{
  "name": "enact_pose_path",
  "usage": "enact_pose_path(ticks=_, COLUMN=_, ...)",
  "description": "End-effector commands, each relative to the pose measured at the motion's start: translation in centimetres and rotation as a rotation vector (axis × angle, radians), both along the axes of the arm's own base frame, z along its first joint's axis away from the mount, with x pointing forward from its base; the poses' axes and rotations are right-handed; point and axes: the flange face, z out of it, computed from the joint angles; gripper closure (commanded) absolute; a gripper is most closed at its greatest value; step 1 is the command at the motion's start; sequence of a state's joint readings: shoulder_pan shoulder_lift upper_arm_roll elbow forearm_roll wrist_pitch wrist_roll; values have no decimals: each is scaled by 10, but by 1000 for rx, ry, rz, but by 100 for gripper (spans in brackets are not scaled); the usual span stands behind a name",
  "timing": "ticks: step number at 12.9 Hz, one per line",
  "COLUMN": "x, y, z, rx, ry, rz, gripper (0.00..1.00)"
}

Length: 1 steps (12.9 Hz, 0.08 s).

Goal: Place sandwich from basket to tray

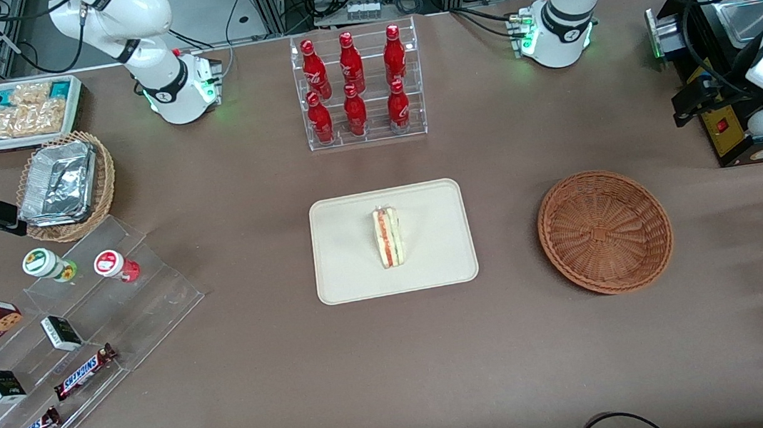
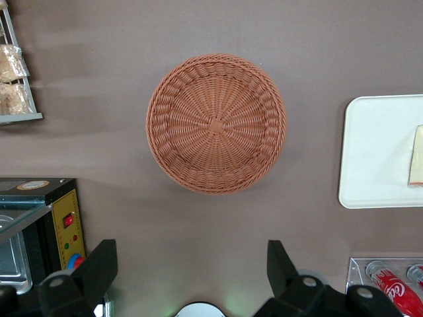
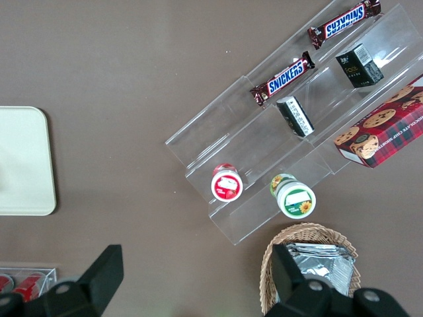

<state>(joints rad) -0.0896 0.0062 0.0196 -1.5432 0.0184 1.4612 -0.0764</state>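
Sandwich sits on tray, basket bare; pincer spread wide, holding nothing, high above counter near basket

Reddish-brown woven basket; cream tray; black tool.
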Motion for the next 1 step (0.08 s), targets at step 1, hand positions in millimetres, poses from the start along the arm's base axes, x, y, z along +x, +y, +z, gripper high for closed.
enact_pose_path(ticks=1, x=5, y=1, z=3, rx=-9, ry=9, rz=-15, gripper=0)
